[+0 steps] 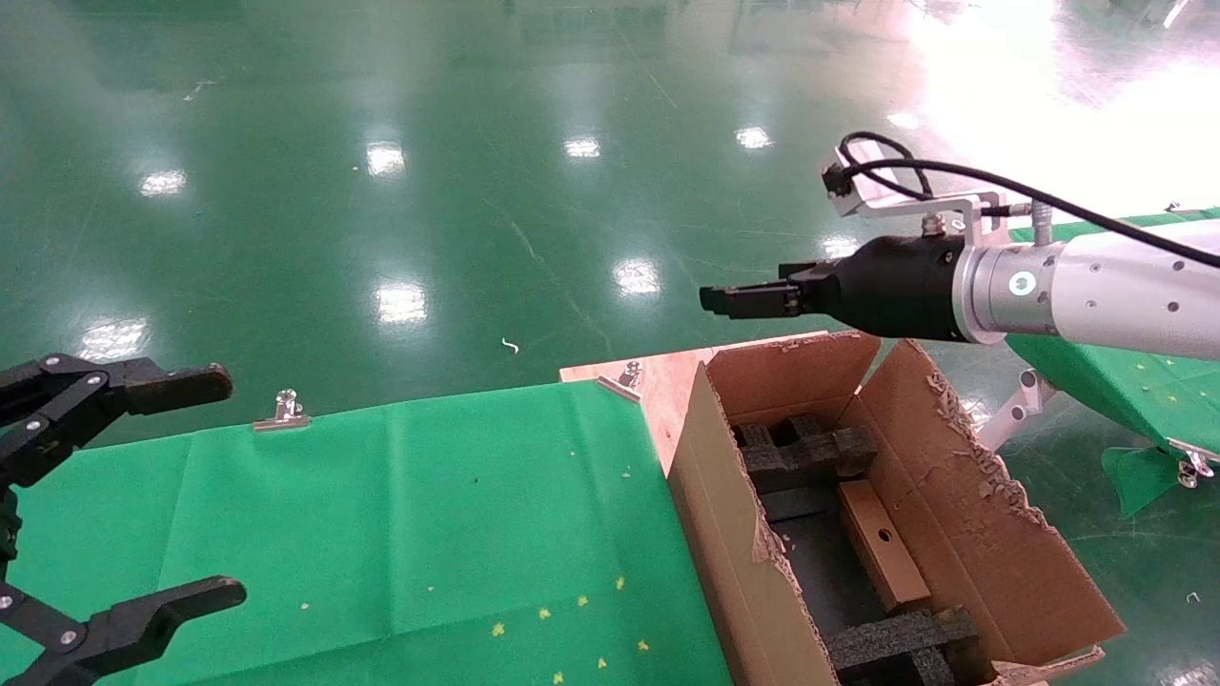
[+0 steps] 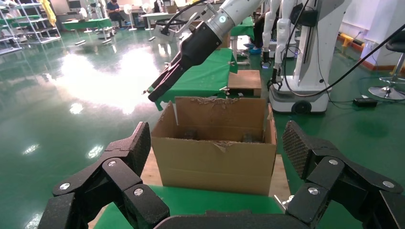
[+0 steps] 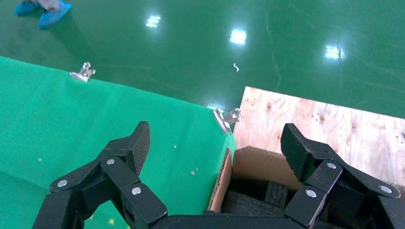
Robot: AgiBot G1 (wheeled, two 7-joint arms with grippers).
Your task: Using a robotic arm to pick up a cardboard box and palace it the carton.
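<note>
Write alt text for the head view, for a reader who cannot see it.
A white robotic arm reaches in from the right, its black claw empty and hanging above a large torn carton. A small cardboard box lies inside the carton between black foam blocks. At far left the other claw is open over a green-covered table.

Left hand [image 1: 114, 495] parked high with fingers spread — right hand [image 3: 215, 148] low, fingers wide apart.

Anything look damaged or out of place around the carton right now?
Yes: the carton has ragged, torn flap edges, with cardboard crumbs scattered on its right flap. The cardboard box lies inside between black foam inserts, looking undamaged.
</note>
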